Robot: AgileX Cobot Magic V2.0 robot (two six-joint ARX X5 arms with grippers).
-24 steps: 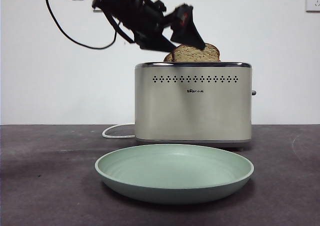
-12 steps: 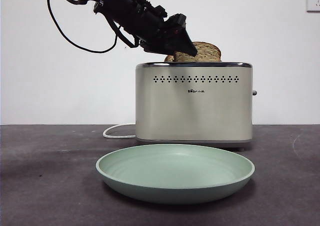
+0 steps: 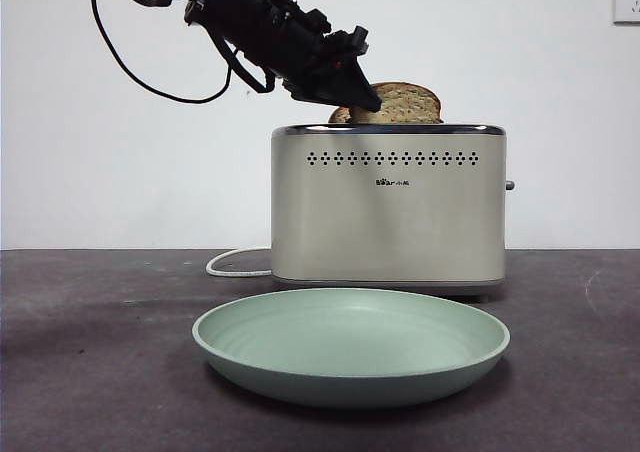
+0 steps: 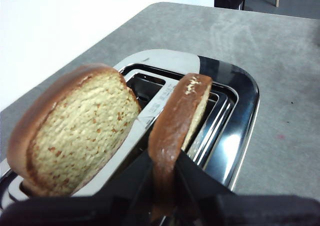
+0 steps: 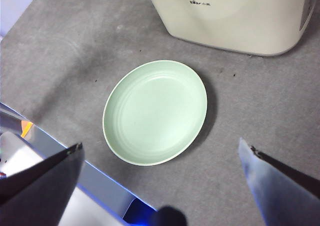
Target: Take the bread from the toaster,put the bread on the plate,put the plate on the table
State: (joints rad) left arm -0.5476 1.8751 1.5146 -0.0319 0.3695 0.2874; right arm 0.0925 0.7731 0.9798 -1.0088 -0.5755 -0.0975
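The cream-beige toaster stands at the back of the dark table, with two slices sticking out of its slots. The bread is the broad speckled slice in the near slot. In the left wrist view it stands edge-on. My left gripper reaches down from the upper left. Its jaws press on both faces of the bread's near end. The narrower domed slice sits in the far slot, untouched. The mint-green plate lies empty in front of the toaster. My right gripper hangs open high above the plate.
A white cord runs from the toaster's left side along the table. A wall socket is at the top right. A metal edge borders the table in the right wrist view.
My left gripper's jaws have closed from wide open onto the left end of the bread. The bread, toaster and plate have stayed where they were.
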